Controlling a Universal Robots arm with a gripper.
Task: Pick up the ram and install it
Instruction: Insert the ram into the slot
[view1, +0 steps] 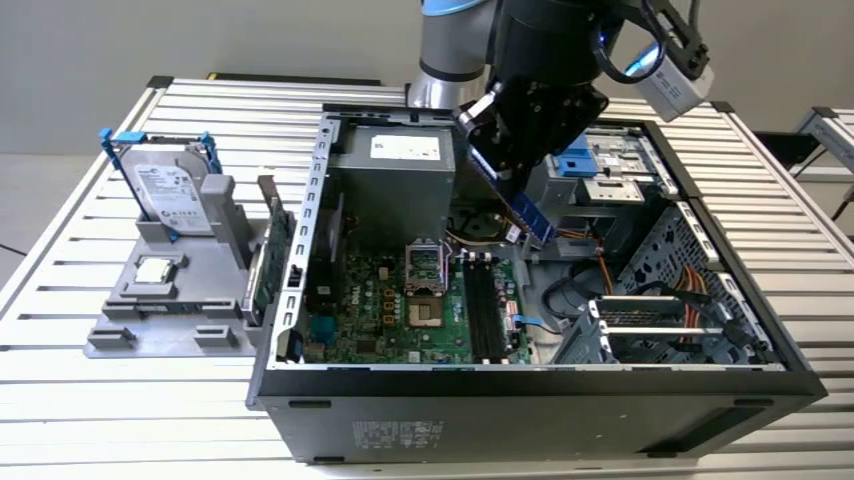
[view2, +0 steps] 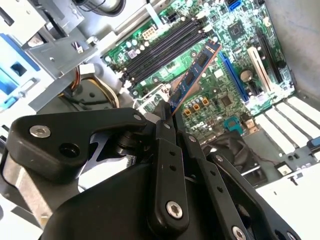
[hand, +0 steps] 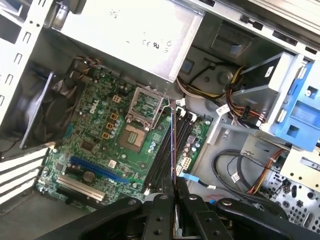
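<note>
My gripper (view1: 499, 172) hangs over the open computer case (view1: 534, 385), shut on the ram (view1: 533, 217), a slim blue stick with dark chips that slants down toward the motherboard (view1: 394, 310). In the second wrist view the ram (view2: 193, 76) sticks out from between my black fingers (view2: 165, 135) of the gripper (view2: 168, 113), above the board and apart from it. The first wrist view catches the ram (hand: 173, 145) edge-on, held by the gripper (hand: 174, 188) and lined up over the black memory slots (hand: 161, 159). Those slots (view1: 481, 305) (view2: 160, 47) lie beside the processor socket (view1: 424, 268).
A grey power supply (view1: 394, 185) stands at the back of the case, with a blue drive bay (view1: 587, 160) and cables at the exterior view's right. Outside the case, a grey holder (view1: 167, 300) carries a hard drive (view1: 171, 195) and a green card (view1: 274, 260).
</note>
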